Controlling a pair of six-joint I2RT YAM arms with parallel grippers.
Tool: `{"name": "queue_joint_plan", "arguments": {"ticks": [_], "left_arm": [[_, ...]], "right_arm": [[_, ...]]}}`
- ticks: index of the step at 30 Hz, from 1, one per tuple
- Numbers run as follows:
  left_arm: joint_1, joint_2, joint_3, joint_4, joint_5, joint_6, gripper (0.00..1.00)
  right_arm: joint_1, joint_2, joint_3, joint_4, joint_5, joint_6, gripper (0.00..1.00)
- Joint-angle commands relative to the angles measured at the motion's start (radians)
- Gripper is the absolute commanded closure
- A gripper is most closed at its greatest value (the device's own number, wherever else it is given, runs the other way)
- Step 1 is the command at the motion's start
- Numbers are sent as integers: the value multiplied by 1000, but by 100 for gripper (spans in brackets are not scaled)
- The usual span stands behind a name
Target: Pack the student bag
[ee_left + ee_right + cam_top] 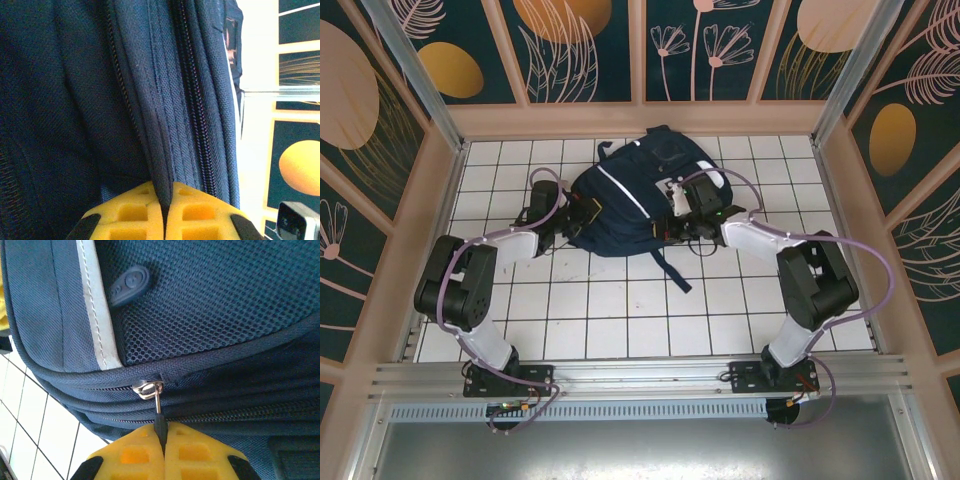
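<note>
Left pincer clamped on student bag seam fold — right pincer pinching zipper pull, tab end hidden.

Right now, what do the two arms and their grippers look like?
The left arm and right arm have white links, bulky black joints and looping lilac cables. The left gripper and right gripper have yellow fingers with square hollows and black edges.

White tiled table, floral wall panels
</note>
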Motion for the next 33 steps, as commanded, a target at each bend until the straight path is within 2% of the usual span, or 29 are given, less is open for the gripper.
{"name": "queue_joint_plan", "arguments": {"ticks": [1,6,7,8,10,11,12,13,15,18,23,25,27,31,33], "left_arm": [[36,-60,-22,25,-42,22,100],[37,-81,-24,3,-37,30,100],[37,-82,-20,-7,-34,32,91],[37,-85,-12,-24,-36,36,76],[37,-93,2,-58,-43,47,42],[36,-101,12,-80,-52,59,27],[37,-107,24,-104,-64,76,11],[37,-118,42,-138,-85,104,2],[40,-143,89,-230,-170,182,1],[52,-186,160,-348,-366,322,2],[58,-282,116,-391,-826,539,1],[61,-327,32,-343,-995,611,1],[63,-374,-60,-238,-1114,700,1],[67,-435,-252,0,-1266,805,1],[72,-426,-316,108,-1321,850,1]], "right_arm": [[-83,-12,42,-80,158,-41,100],[-84,13,108,-100,141,-64,100],[-84,10,112,-103,128,-69,100],[-85,1,111,-100,112,-70,97],[-84,-32,101,-92,102,-73,68],[-85,-56,96,-90,113,-80,49],[-86,-79,91,-89,135,-86,36],[-88,-105,86,-88,173,-96,26],[-100,-153,71,-82,270,-119,19],[-149,-216,7,-17,429,-163,13],[-318,-260,-194,236,625,-202,11],[-373,-267,-283,362,647,-211,11],[-403,-272,-390,523,656,-250,11],[-420,-256,-552,861,620,-335,11],[-411,-234,-606,1007,657,-388,10]]}}
